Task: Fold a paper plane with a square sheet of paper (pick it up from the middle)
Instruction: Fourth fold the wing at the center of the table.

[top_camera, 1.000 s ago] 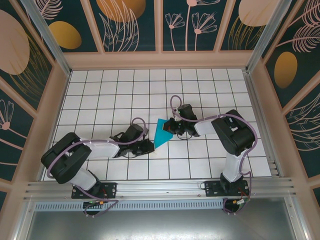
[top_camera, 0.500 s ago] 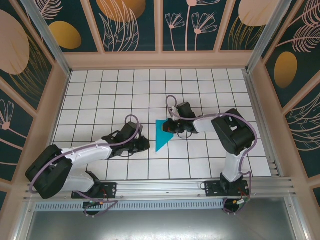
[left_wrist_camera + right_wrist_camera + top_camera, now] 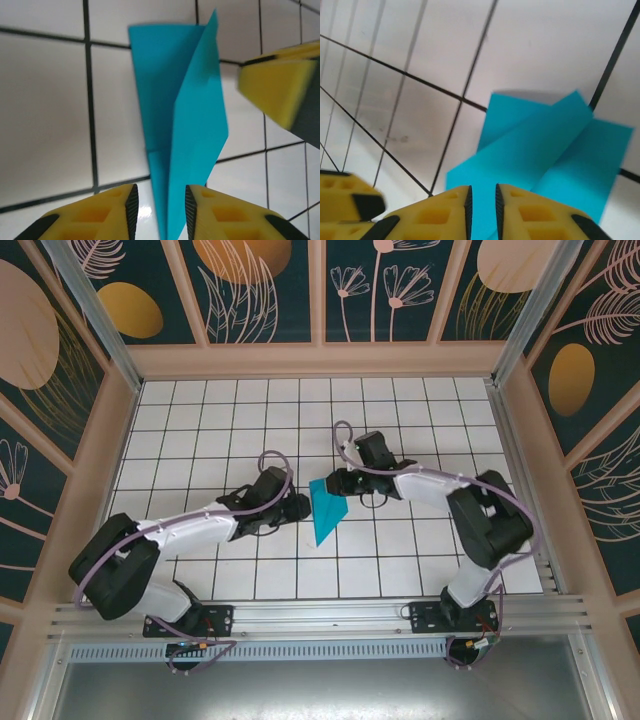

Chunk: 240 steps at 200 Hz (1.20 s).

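Near the middle of the tiled table (image 3: pixel 200 420) lay the paper plane (image 3: pixel 325 512), already folded down to a slim teal dart, its point toward the arm bases and its broad end away from them. Through the left wrist camera we saw the paper plane (image 3: pixel 185 125) with one flap raised off the flat layer along a centre crease. Through the right wrist camera the paper plane (image 3: pixel 540 150) showed overlapping layers.

At its left side sat the left gripper (image 3: pixel 300 508). Seen from its own wrist, the left gripper (image 3: pixel 160 210) had its jaws parted, the narrow end of the paper passing between them without being pinched. At the broad end sat the right gripper (image 3: pixel 328 486). Seen from its own wrist, the right gripper (image 3: pixel 482 210) had its jaws a narrow slit apart with teal showing in the slit; whether they bore on the paper we could not tell.

We judged the folding to be in its last stage, at the wing creases. The next move called for a light, even press along the crease, or a grip at the middle, without dragging the thin sheet across the tiles.
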### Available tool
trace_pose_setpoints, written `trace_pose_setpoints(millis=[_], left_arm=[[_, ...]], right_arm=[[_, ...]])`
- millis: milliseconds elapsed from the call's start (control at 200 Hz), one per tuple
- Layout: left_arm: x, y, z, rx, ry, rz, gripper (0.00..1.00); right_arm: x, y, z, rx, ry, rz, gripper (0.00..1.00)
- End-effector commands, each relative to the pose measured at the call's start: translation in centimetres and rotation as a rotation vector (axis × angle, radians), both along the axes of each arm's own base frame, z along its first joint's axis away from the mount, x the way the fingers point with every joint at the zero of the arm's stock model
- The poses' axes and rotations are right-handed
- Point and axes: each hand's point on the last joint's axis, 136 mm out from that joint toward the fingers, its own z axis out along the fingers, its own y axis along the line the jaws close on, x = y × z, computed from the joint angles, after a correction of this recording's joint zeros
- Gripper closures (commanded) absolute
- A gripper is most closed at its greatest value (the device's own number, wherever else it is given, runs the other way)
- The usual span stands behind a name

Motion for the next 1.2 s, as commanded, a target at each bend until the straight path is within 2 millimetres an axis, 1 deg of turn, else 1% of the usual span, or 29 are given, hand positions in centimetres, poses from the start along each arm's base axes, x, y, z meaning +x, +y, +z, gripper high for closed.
trace_pose_setpoints(millis=[0,60,70,85,200,265,385,470,515,545,585,681,871,971,1106,1196], left_arm=[[1.5,-0.6,0.5,0.023,-0.048,-0.002,0.65],[1.7,-1.0,0.5,0.016,-0.050,-0.006,0.63],[1.8,-1.0,0.5,0.018,-0.051,-0.006,0.62],[1.8,-1.0,0.6,0.018,-0.052,-0.007,0.61],[2.0,-1.0,0.2,0.033,-0.053,-0.001,0.58],[2.2,-1.0,0.1,0.038,-0.055,0.002,0.57],[2.5,-0.6,-0.1,0.060,-0.063,0.018,0.57],[2.7,-0.4,0.1,0.067,-0.076,0.031,0.57],[2.9,-0.4,0.1,0.067,-0.081,0.036,0.56],[3.0,-0.4,0.2,0.067,-0.084,0.039,0.56],[3.0,-0.5,0.2,0.066,-0.083,0.041,0.56],[3.3,-0.6,0.1,0.070,-0.082,0.045,0.54],[3.8,-1.2,-0.3,0.094,-0.073,0.026,0.50],[3.8,-1.7,-0.2,0.082,-0.069,0.007,0.48],[3.8,-2.3,-0.1,0.062,-0.068,-0.019,0.46],[3.7,-2.6,-0.6,0.067,-0.053,-0.034,0.46]], right_arm=[[0.5,-3.0,1.7,-0.027,-0.046,-0.151,0.75],[-0.1,-3.7,2.0,-0.010,-0.049,-0.187,0.73],[0.4,-4.6,2.0,-0.009,-0.047,-0.220,0.73],[0.5,-5.1,2.0,-0.008,-0.047,-0.245,0.73],[0.3,-7.4,2.3,0.016,-0.053,-0.368,0.73],[0.2,-8.3,2.7,0.046,-0.059,-0.428,0.73],[0.1,-9.7,2.5,0.061,-0.072,-0.519,0.70],[-0.3,-9.9,1.8,0.093,-0.054,-0.547,0.67],[-0.8,-10.2,0.9,0.096,-0.002,-0.573,0.63],[-1.0,-10.4,0.3,0.095,0.043,-0.584,0.63],[-1.4,-10.2,-0.5,0.106,0.089,-0.572,0.63],[-2.2,-8.9,-1.2,0.163,0.136,-0.513,0.64],[-3.1,-8.0,-2.7,0.157,0.209,-0.490,0.62],[-3.3,-7.5,-3.2,0.159,0.229,-0.474,0.58],[-3.3,-6.7,-3.5,0.156,0.248,-0.448,0.58],[-3.3,-6.0,-3.6,0.157,0.255,-0.422,0.58]])
